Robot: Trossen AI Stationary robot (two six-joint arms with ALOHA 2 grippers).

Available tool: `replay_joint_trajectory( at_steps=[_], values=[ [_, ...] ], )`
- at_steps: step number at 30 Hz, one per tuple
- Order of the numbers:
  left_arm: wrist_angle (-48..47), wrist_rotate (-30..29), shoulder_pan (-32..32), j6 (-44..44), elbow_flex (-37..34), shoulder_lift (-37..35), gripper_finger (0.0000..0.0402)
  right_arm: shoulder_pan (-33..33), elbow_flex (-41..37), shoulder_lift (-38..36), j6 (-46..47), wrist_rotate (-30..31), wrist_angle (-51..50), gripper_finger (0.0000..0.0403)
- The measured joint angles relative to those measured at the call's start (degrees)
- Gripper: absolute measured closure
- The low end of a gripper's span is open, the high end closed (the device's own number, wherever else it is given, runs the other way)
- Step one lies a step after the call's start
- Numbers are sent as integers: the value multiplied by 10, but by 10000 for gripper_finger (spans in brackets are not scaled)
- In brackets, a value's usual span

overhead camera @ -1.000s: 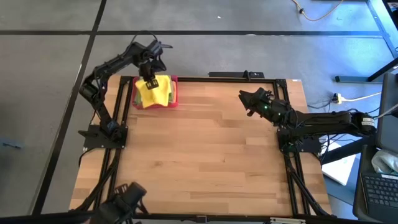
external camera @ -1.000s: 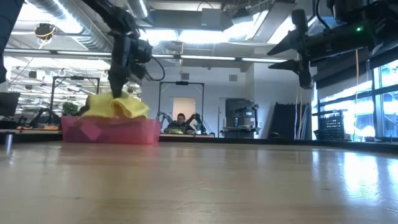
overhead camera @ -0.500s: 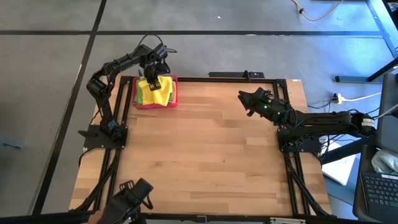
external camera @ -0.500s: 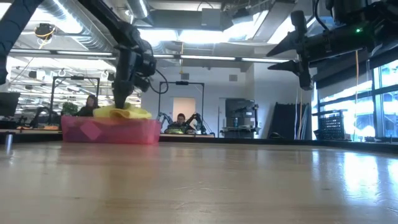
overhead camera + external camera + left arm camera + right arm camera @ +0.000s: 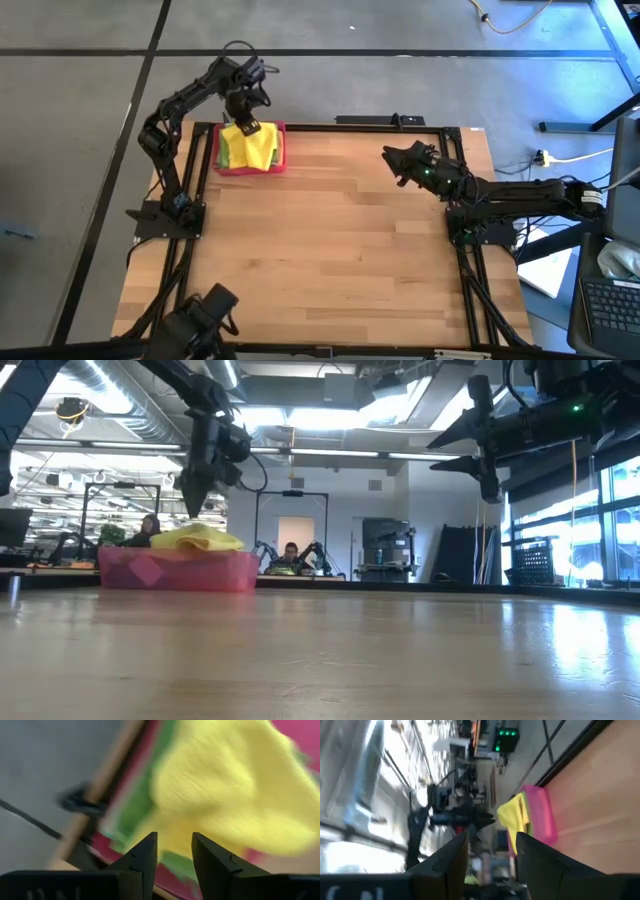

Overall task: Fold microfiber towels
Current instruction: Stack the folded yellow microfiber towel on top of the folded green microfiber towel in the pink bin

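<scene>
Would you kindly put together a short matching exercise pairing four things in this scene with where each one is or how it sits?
Things:
1. top yellow towel
2. pink tray
3. left pincer
4. right pincer

Places or states:
A. raised over the table's far right part, holding nothing
B. lies on top of the stack in the tray
C. open, just above the yellow towel, clear of it
D. sits at the table's far left corner, holding the towels

Pairs: 1-B, 2-D, 3-C, 4-A
</scene>
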Motion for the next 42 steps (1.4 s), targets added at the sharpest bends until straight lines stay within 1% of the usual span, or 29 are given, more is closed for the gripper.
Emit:
replay_joint_trajectory(
  at_steps=[1, 3, 6, 9, 12, 15, 20, 23, 25, 27, 31, 33, 36, 39, 42],
  values=[
    [-23, 16, 0, -14, 5, 0, 290, -1, 3, 0, -13, -9, 0, 234],
    [-67, 40, -1, -33, 7, 0, 290, -7, 33, 10, -85, -48, -6, 234],
    [-93, 62, -5, -43, 5, 0, 291, -21, 116, 48, -206, -121, -33, 234],
    [-82, 71, -5, -44, 4, -14, 291, -34, 214, 109, -318, -181, -109, 234],
    [-61, 57, -5, -45, 4, -44, 291, -47, 309, 180, -398, -220, -167, 234],
    [-43, 40, 2, -63, 4, -76, 291, -63, 392, 262, -457, -277, -188, 234],
    [-6, 67, 7, -120, 1, -120, 291, -82, 559, 411, -543, -402, -204, 234],
    [20, 87, 6, -148, -33, -150, 291, -86, 673, 502, -618, -456, -267, 234],
    [50, 98, 6, -155, -72, -180, 291, -86, 747, 553, -680, -472, -321, 234],
    [89, 105, 6, -164, -122, -220, 292, -86, 818, 595, -740, -475, -372, 234],
    [210, 133, 6, -204, -225, -300, 292, -89, 928, 664, -819, -474, -442, 234],
    [276, 149, 6, -220, -272, -337, 292, -94, 968, 692, -834, -474, -450, 234],
    [339, 133, 6, -267, -331, -378, 292, -105, 1011, 729, -831, -474, -457, 234],
    [349, 93, 7, -333, -372, -395, 292, -112, 1041, 765, -806, -473, -466, 234],
    [320, 60, 7, -339, -390, -395, 292, -112, 1063, 795, -795, -470, -475, 234]
  ],
)
